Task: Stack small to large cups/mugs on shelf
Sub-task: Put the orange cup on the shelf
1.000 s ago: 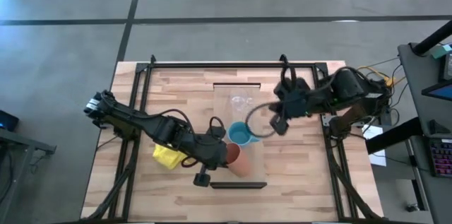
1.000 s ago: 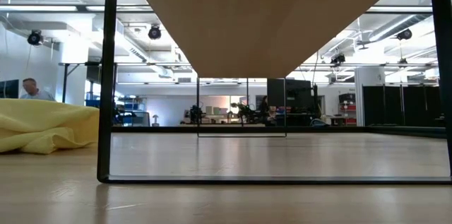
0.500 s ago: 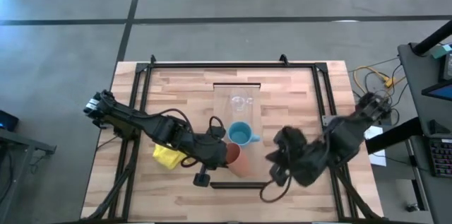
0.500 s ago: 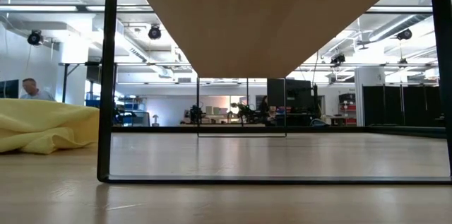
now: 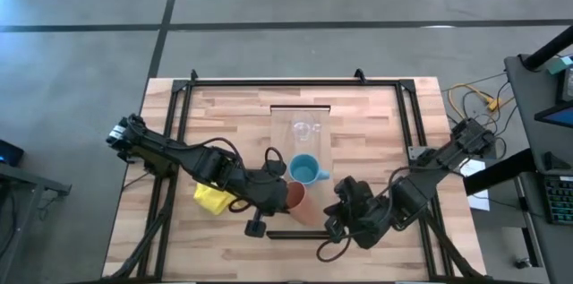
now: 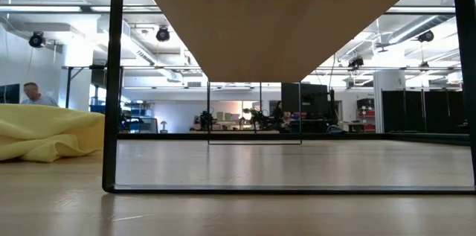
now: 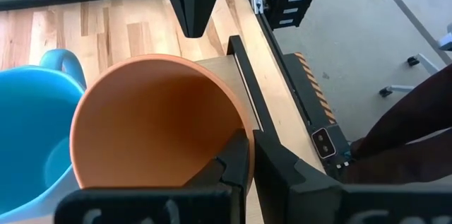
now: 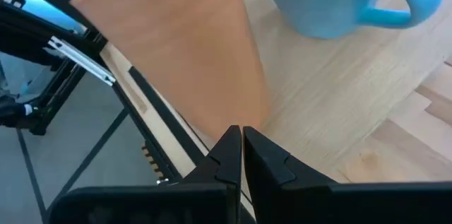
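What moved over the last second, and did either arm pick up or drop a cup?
The right gripper swung away from above the light-blue mug to the shelf's near end, close beside the orange-brown cup, fingers closed and empty. Nothing was picked up or dropped. The left gripper stays clamped on the orange-brown cup's rim. The glass mug, light-blue mug and yellow cloth have not shifted.

No writing, label, brand or number can be read anywhere here. The cups, the shelf, the table and the arms carry no legible marks, and whatever may be printed on the equipment in the room beyond is too small and far off to make out.
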